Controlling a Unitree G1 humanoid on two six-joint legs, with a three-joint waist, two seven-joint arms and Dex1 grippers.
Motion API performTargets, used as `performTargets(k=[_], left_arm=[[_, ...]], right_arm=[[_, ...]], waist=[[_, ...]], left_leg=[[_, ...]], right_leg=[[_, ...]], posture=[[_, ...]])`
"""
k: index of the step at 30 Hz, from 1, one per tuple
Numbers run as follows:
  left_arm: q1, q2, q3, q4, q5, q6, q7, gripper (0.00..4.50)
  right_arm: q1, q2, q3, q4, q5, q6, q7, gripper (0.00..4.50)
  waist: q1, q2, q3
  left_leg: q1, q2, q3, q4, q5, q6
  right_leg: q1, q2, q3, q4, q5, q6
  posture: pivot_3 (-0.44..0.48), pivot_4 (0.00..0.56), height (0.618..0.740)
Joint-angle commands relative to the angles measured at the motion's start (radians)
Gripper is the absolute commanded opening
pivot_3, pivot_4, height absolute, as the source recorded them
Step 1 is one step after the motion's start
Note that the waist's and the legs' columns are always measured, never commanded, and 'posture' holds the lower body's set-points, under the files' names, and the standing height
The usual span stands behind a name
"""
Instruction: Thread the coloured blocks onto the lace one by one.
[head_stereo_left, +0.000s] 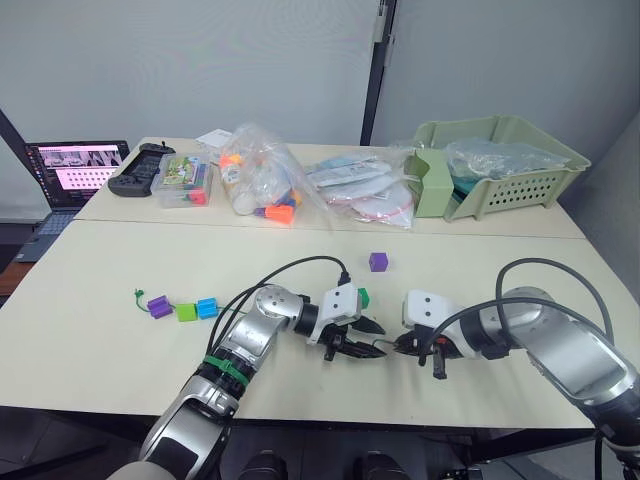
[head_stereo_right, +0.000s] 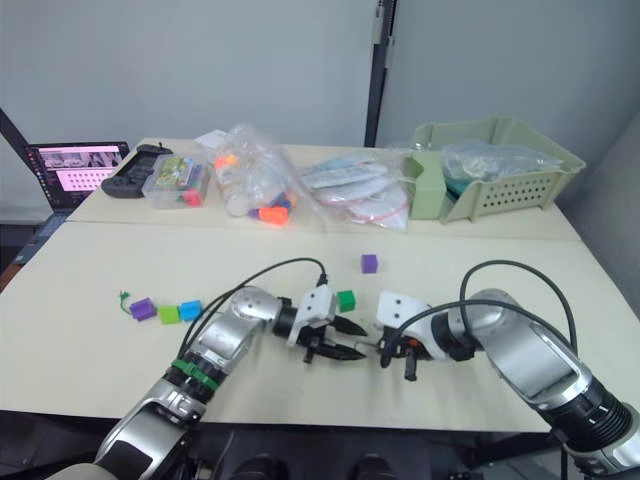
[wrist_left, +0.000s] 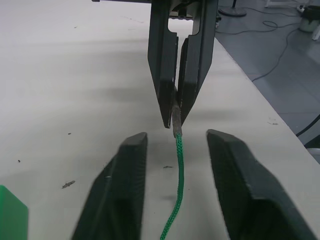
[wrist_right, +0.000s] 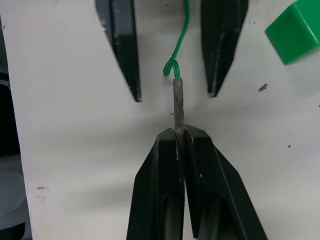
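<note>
Both arms reach inward over the table's near edge, forearms low, wrists turned so the grippers face each other tip to tip; the left gripper (head_stereo_left: 360, 338) has its two black fingers (wrist_left: 119, 195) spread apart, with nothing between them but the lace (wrist_left: 177, 190) running through the gap untouched; the right gripper (wrist_right: 180, 134) has its fingers pressed together, pinching the lace's pale stiff tip (wrist_right: 178, 102); the fingertips of the two grippers sit just apart.
</note>
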Motion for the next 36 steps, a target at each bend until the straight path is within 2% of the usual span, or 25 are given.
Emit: performTargets(k=[1,3,15,18,23,28,31,36], left_arm=[[-0.010,-0.015,-0.003,-0.029,-0.015,0.005,0.003,0.58],[-0.010,-0.023,-0.003,-0.029,-0.016,0.006,0.005,0.03],[-0.014,-0.033,0.000,-0.020,-0.018,0.010,0.008,0.03],[-0.004,-0.021,0.005,-0.033,-0.020,0.018,0.009,0.00],[0.037,0.035,0.039,-0.090,-0.051,0.055,0.002,0.00],[0.096,0.122,0.078,-0.174,-0.091,0.101,-0.003,0.00],[0.127,0.170,0.110,-0.232,-0.119,0.138,0.004,0.00],[0.176,0.260,0.170,-0.317,-0.162,0.194,0.015,0.00]], right_arm=[[-0.002,-0.014,-0.037,-0.025,0.007,0.002,-0.005,0.00],[0.000,-0.015,-0.037,-0.026,0.008,0.003,-0.006,0.00],[0.005,-0.016,-0.065,-0.049,0.057,0.052,-0.006,0.00],[0.024,-0.023,-0.110,-0.079,0.101,0.080,-0.001,1.01],[0.116,-0.002,-0.366,-0.105,0.332,0.227,0.020,2.76],[0.188,0.056,-0.564,-0.087,0.464,0.273,-0.039,4.46],[0.225,0.126,-0.643,-0.091,0.498,0.252,-0.112,4.46],[0.316,0.263,-0.626,-0.055,0.374,0.058,-0.275,4.46]], waist=[[0.000,0.000,0.000],[0.000,0.000,0.000],[0.000,0.000,0.000],[0.000,0.000,0.000],[0.002,0.000,0.000],[0.000,0.000,0.000],[-0.001,0.000,0.000],[0.000,0.000,0.000]], left_leg=[[0.000,0.000,0.000,0.000,0.000,0.000],[0.000,0.000,0.000,0.000,0.000,0.000],[0.000,0.000,0.000,0.000,0.000,0.000],[0.000,0.000,-0.001,0.000,0.000,0.000],[0.000,-0.001,-0.002,0.000,0.000,0.000],[0.001,0.000,-0.003,0.000,0.000,0.000],[0.001,0.000,-0.004,0.000,0.000,0.000],[0.001,0.000,-0.003,0.000,0.000,0.000]], right_leg=[[0.000,0.000,0.000,0.000,0.000,0.000],[0.000,0.000,0.000,0.000,0.000,0.000],[0.000,0.000,0.000,0.000,0.000,0.000],[0.000,0.000,0.000,0.000,0.000,0.000],[0.001,0.000,0.000,0.000,0.000,0.000],[0.002,0.000,0.000,0.000,0.000,0.000],[0.002,0.000,0.000,0.000,0.000,0.000],[0.002,0.000,0.000,0.000,0.000,0.000]], posture=[[0.000,0.150,0.732],[0.000,0.150,0.732],[0.000,0.150,0.732],[0.000,0.150,0.732],[0.000,0.150,0.732],[0.000,0.150,0.732],[0.000,0.150,0.732],[0.000,0.150,0.732]])
